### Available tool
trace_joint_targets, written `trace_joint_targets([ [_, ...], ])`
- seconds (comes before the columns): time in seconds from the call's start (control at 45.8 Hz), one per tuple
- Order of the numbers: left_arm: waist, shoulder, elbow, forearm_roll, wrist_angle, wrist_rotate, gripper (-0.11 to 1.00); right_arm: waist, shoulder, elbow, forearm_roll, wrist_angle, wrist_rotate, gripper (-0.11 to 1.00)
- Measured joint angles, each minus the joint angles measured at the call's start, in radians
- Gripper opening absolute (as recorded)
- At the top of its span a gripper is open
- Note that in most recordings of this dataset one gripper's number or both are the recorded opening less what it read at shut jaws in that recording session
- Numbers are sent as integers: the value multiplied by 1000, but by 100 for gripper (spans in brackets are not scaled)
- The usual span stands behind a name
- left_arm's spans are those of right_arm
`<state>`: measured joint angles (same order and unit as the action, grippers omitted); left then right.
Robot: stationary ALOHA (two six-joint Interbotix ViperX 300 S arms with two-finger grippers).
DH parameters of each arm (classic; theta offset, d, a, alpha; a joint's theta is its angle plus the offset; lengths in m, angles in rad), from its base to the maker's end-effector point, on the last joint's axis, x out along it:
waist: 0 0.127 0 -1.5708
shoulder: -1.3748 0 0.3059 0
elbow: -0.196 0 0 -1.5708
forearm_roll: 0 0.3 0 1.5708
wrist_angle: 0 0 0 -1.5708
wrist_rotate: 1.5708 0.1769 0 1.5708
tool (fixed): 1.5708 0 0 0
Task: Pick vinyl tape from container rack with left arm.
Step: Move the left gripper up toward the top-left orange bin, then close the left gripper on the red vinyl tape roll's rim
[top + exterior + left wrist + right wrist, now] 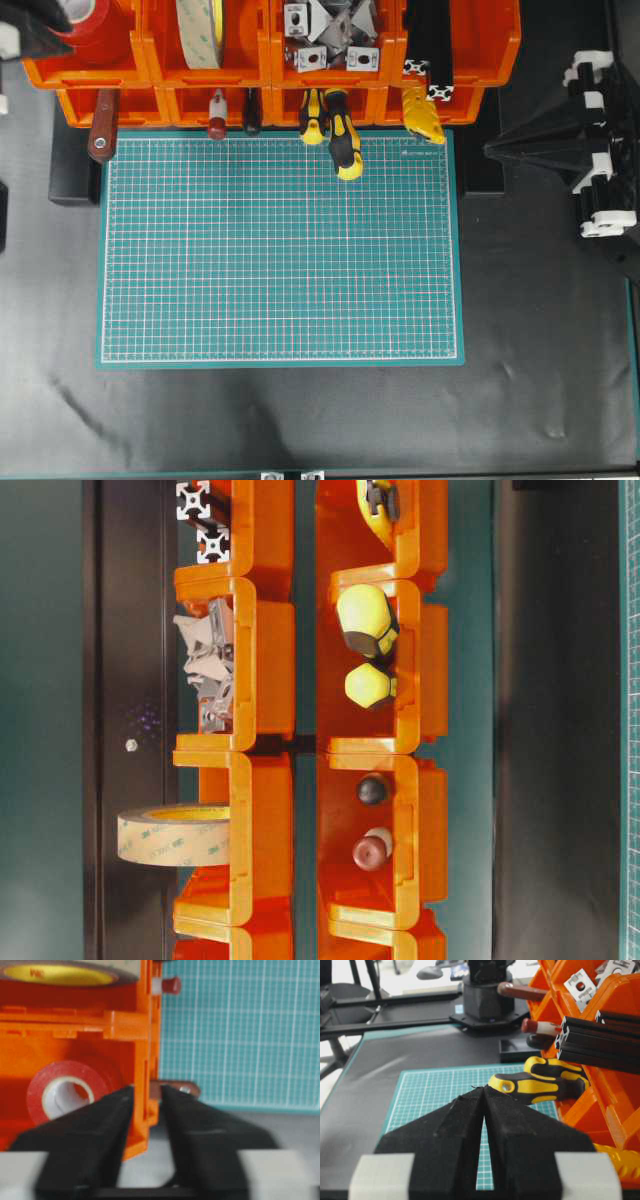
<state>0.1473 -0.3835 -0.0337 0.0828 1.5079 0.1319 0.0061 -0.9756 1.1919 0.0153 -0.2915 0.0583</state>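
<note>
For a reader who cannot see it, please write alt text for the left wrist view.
The red vinyl tape lies in an orange container rack bin, just beyond two black fingers with a narrow gap between them. A green cutting mat fills the right side.

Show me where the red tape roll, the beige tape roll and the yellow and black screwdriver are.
red tape roll (62, 1091), left wrist view, on its red side face beside the white core.
beige tape roll (172, 835), table-level view, on its outer band.
yellow and black screwdriver (540, 1086), right wrist view, on the handle.
</note>
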Motion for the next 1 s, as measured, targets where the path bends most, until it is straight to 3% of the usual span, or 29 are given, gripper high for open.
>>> trace_joint_targets([
  [0.109,8,5,8,0,8,-2,73,2,0,0,-2,0,0,0],
  [0.218,35,9,32,0,9,-23,90,11,0,0,0,0,0,0],
  [0.676,81,32,147,0,-9,-20,87,17,-2,0,0,0,0,0],
  [1.003,101,32,160,0,-44,-20,85,17,-2,0,0,0,0,0],
])
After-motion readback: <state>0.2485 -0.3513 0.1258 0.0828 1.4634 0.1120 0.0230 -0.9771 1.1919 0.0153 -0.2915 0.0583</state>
